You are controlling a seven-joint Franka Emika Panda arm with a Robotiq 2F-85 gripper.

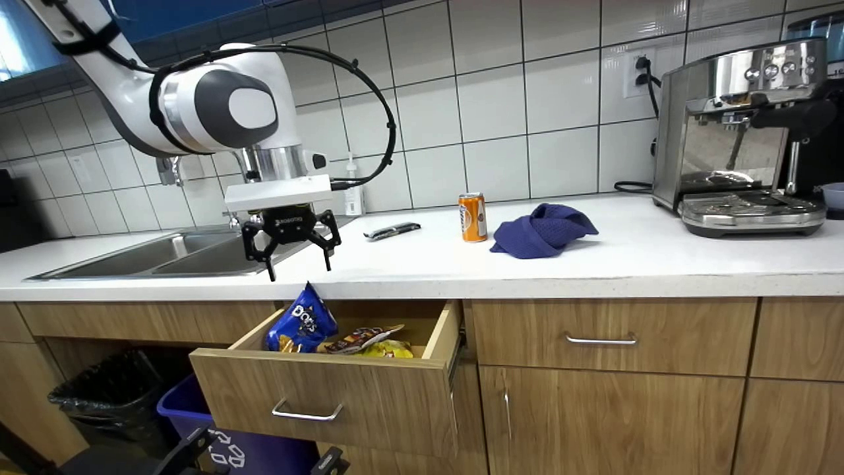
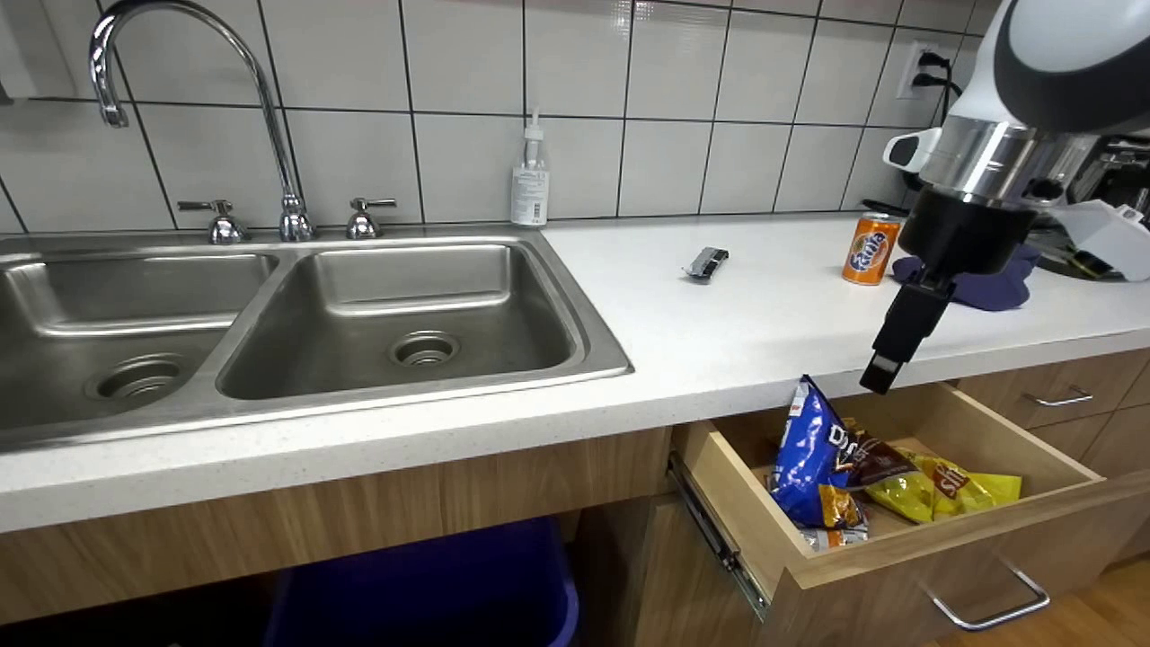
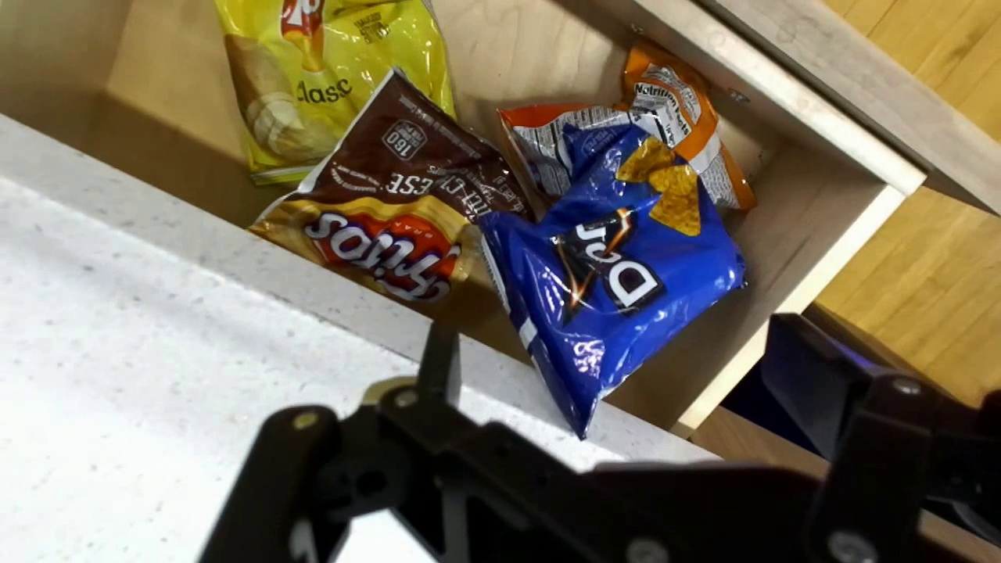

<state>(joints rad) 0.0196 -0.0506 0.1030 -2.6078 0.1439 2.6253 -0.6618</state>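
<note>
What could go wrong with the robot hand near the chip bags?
In the wrist view, one finger of the open gripper shows over the countertop edge, so lowering it might bump there. The blue chip bag pokes up above the drawer, so closing the drawer could snag it.

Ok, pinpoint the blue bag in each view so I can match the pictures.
In an exterior view: blue bag left of centre, below mid-height.
In an exterior view: blue bag right of centre, in the lower half.
Wrist view: blue bag right of centre, around mid-height.
Shared landmark: the open drawer that holds it.
</note>
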